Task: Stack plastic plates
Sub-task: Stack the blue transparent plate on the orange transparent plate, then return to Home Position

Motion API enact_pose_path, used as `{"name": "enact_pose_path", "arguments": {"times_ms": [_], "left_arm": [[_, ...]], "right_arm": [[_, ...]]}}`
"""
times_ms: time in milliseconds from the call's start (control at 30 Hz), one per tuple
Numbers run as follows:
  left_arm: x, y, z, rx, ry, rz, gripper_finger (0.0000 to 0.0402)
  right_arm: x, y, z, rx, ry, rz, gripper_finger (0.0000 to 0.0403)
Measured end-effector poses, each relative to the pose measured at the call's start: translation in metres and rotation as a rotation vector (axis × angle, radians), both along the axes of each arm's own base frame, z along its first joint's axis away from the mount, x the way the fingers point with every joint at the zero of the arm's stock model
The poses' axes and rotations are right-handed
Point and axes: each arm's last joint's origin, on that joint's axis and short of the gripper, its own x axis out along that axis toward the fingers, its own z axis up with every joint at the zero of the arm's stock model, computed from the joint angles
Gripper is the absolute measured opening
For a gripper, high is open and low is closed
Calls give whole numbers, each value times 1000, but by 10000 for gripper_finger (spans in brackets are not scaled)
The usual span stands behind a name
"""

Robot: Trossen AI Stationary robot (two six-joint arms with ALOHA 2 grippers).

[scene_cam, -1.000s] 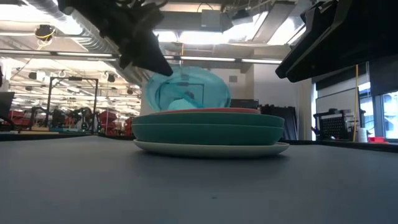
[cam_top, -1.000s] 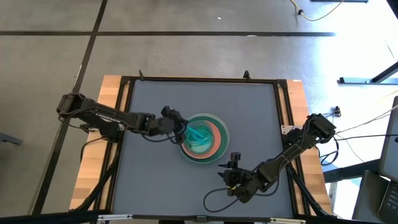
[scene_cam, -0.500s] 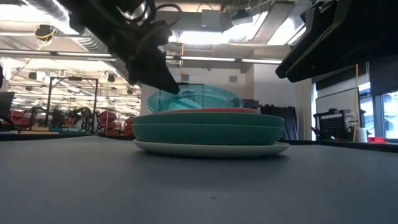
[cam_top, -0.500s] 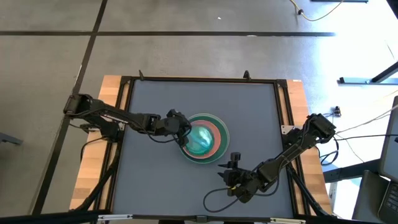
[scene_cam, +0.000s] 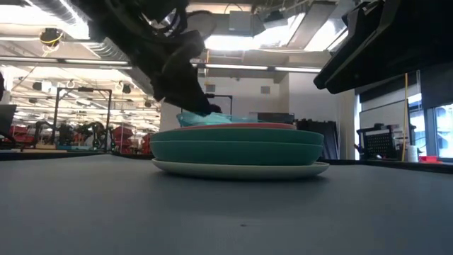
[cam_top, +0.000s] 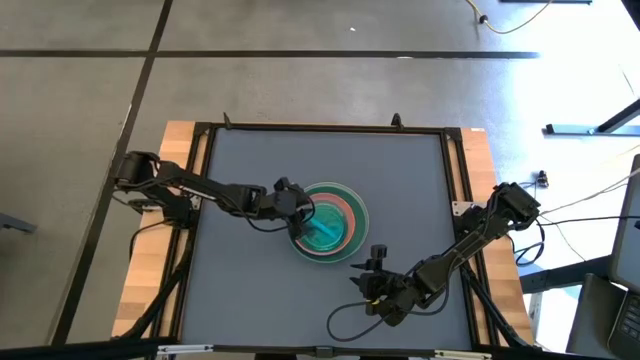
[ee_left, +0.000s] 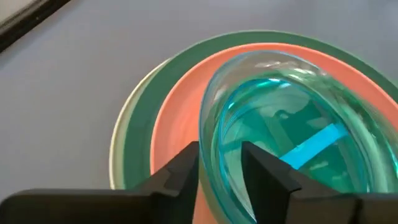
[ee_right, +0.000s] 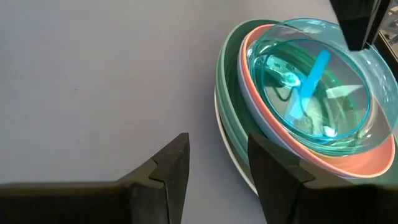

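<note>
The left tool (ee_left: 221,168) is open around the near rim of the cyan plate (ee_left: 292,143), one finger inside the rim and one outside. The plate sits low over the stack, nearly level, on the pink plate (ee_left: 180,124), with the green plate (ee_left: 134,146) and the cream plate (scene_cam: 241,168) beneath. The whole stack lies near the middle of the bench (cam_top: 250,280).

The main risk is in the release. The cyan plate looks off-centre on the stack, shifted toward the left tool. With the fingers open, if the rim is tilted, it could skid across the smooth pink plate or settle crooked. If the inner finger catches the rim as the tool pulls back, it may drag the plate, or the whole light stack, across the bench.

The right tool (ee_right: 214,165) waits with its fingers apart, near the bench's front edge, just beside the stack (cam_top: 375,285).
</note>
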Motion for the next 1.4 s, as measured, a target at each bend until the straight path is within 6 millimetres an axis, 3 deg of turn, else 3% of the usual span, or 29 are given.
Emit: {"name": "enact_pose_path", "arguments": {"times_ms": [233,467,767,933,1100,1400], "left_arm": [[-6,0,34,60,0,-52,129],[-22,-4,52,78,42,-80,129],[-32,-29,35,248,91,-223,93],[-44,-34,26,260,3,-379,65],[-73,-26,28,259,-176,-410,39],[-127,-13,12,252,-508,-401,5]], "right_arm": [[0,0,0,-1,1,0,156],[1,1,1,12,-15,2,156],[-5,-5,0,-96,79,47,156],[-13,-27,5,-97,95,19,145],[-30,-63,10,-11,44,15,104],[-50,-138,9,202,-245,193,36]]}}
